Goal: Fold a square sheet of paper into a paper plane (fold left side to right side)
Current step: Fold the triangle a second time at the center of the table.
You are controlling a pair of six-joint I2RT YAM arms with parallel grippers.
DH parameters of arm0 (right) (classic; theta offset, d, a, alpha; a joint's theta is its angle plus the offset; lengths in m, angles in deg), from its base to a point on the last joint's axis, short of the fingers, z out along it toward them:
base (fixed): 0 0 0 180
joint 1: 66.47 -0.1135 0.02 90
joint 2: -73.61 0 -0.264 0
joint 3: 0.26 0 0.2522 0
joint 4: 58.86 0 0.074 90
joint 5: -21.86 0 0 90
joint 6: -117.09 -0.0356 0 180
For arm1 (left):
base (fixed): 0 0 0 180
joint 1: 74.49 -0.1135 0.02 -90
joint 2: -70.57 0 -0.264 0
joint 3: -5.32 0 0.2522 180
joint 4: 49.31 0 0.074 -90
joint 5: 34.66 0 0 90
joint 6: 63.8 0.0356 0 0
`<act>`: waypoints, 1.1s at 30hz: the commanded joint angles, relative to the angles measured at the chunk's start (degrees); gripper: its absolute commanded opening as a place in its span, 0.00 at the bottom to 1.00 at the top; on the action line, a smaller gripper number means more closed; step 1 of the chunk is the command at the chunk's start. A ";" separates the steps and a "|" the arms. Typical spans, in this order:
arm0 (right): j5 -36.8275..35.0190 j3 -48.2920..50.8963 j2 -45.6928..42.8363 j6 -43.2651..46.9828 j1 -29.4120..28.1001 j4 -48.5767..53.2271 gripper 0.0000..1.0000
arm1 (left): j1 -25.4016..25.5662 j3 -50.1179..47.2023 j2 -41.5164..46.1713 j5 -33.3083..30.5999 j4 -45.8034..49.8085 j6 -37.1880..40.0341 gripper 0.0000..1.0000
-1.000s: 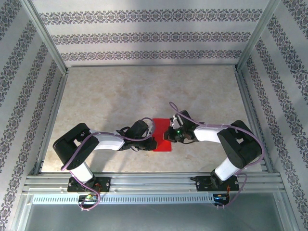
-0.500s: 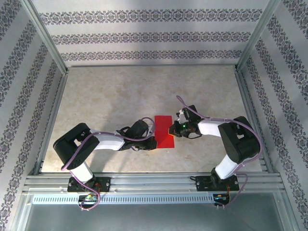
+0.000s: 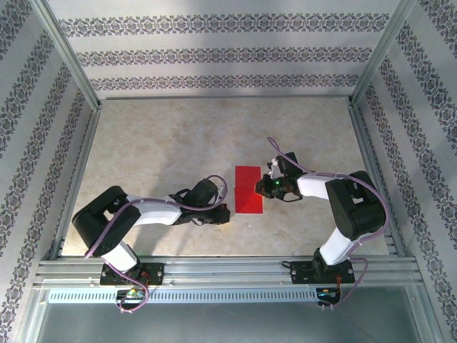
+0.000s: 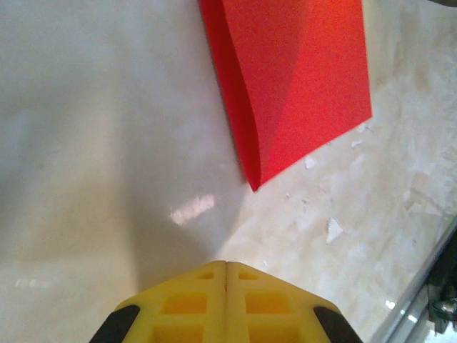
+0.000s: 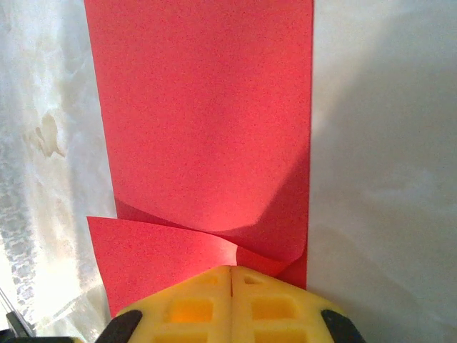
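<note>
My right claw (image 5: 230,271) is pinched fully closed, its yellow pads (image 5: 189,311) pressed flat together with no gap. The tips sit at the right edge of the red sheet of paper (image 5: 207,121), where a loose corner of the upper layer curls up against them. I see no paper in the seam, but I cannot tell whether a sliver of that layer is nipped there. My left claw (image 4: 226,268) is likewise closed on nothing and hangs near the sheet's nearest corner, not touching it. The sheet lies on the pale table (image 3: 164,150), somewhat nearer than centre, between my two claws. It shows as a doubled rectangle narrower than a square, so I judge the left-to-right fold is laid over but not pressed: from the left wrist, the top layer bows up off the lower one along the side facing that claw. I expect it to handle as very light, thin, limp stuff that springs back until creased, slides readily on this smooth top, and wrinkles or tears if dragged by one point. So I would not grab the middle. I would pin the layers flat with one closed tip and run the other along the fold, or, to lift, nip a free corner where a layer stands clear of the table.
</note>
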 commanded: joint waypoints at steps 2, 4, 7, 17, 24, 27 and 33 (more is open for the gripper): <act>-1.85 1.81 0.38 -0.19 -2.40 1.84 0.00 | 0.36 2.75 4.14 -1.40 5.19 2.45 0.01; -2.46 2.36 -0.26 -1.21 -3.55 1.36 0.00 | 0.36 4.42 3.37 -0.77 5.48 3.12 0.01; -3.08 3.15 -0.95 -2.45 -4.65 0.53 0.00 | 0.35 6.85 0.58 0.14 5.10 4.02 0.01; -2.84 3.47 -1.01 -3.01 -5.55 0.25 0.00 | -1.41 12.79 -7.71 0.02 4.72 6.53 0.00; -2.48 3.11 -0.82 -3.18 -5.70 0.21 0.00 | -2.01 14.83 -12.51 -0.35 7.39 7.83 0.00; -2.26 2.84 -1.38 -3.28 -5.68 0.34 0.00 | -1.99 14.25 -13.36 -0.48 7.89 7.66 0.00; -1.69 1.40 -1.97 -3.28 -5.39 0.93 0.00 | -1.75 13.26 -13.49 -1.87 10.22 7.74 0.00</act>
